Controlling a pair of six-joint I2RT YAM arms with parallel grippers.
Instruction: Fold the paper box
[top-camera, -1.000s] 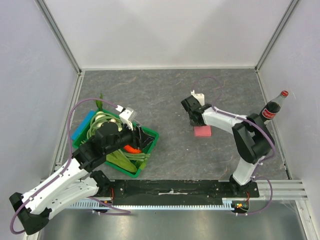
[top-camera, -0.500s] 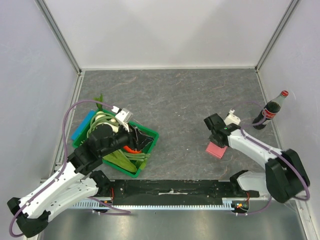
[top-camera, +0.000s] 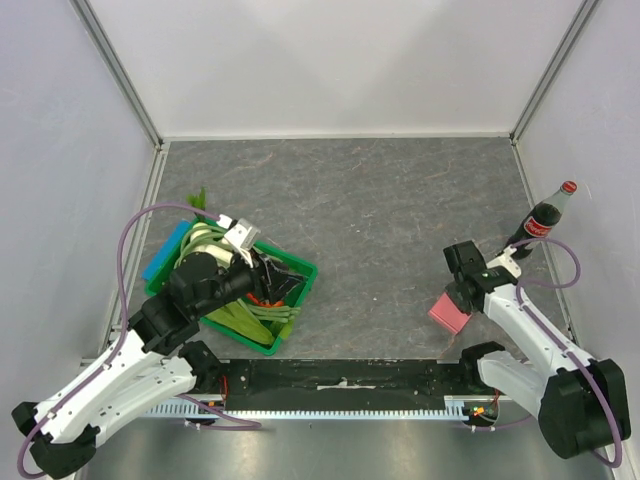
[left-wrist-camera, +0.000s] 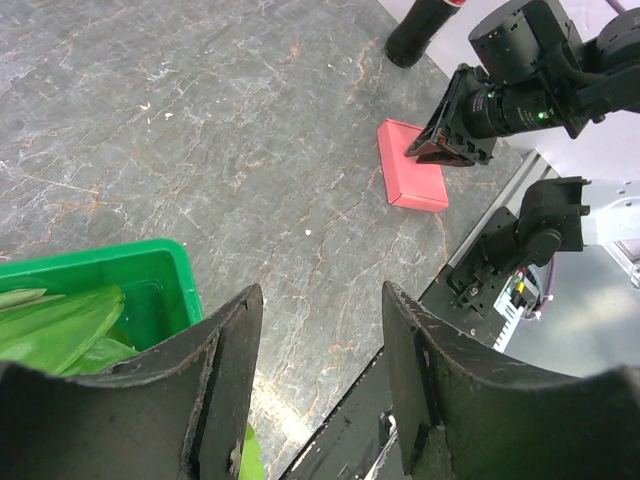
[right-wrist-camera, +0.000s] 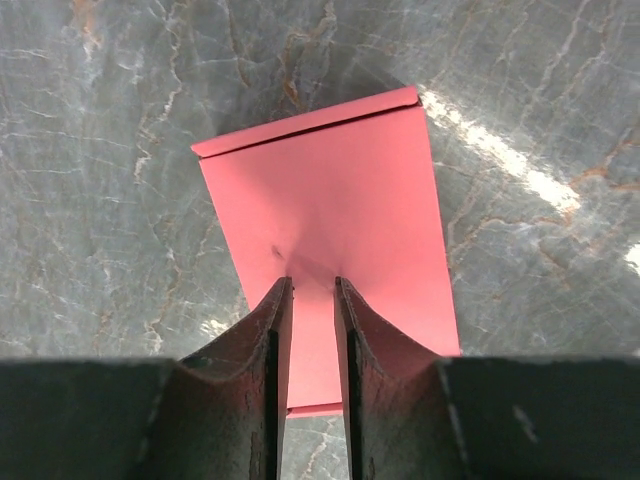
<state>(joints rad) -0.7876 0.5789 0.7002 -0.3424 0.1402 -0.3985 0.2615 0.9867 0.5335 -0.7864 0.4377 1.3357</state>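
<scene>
The paper box (top-camera: 450, 313) is a small pink closed flat box on the grey table at the front right. It also shows in the left wrist view (left-wrist-camera: 410, 180) and fills the right wrist view (right-wrist-camera: 330, 200). My right gripper (top-camera: 462, 297) sits on top of it. Its fingertips (right-wrist-camera: 312, 280) are nearly together and rest over the box's top face, with nothing pinched between them. My left gripper (top-camera: 275, 275) is open and empty above the right end of the green crate; its jaws (left-wrist-camera: 320, 295) frame bare table.
A green crate (top-camera: 300, 268) of leafy vegetables and a carrot stands at the front left. A cola bottle (top-camera: 540, 222) stands upright at the right wall, just behind my right arm. The black base rail (top-camera: 340, 375) runs along the near edge.
My right gripper has swung from the table's middle to the front right, and the pink box has come along with it. My left arm has drawn back slightly over the crate.
</scene>
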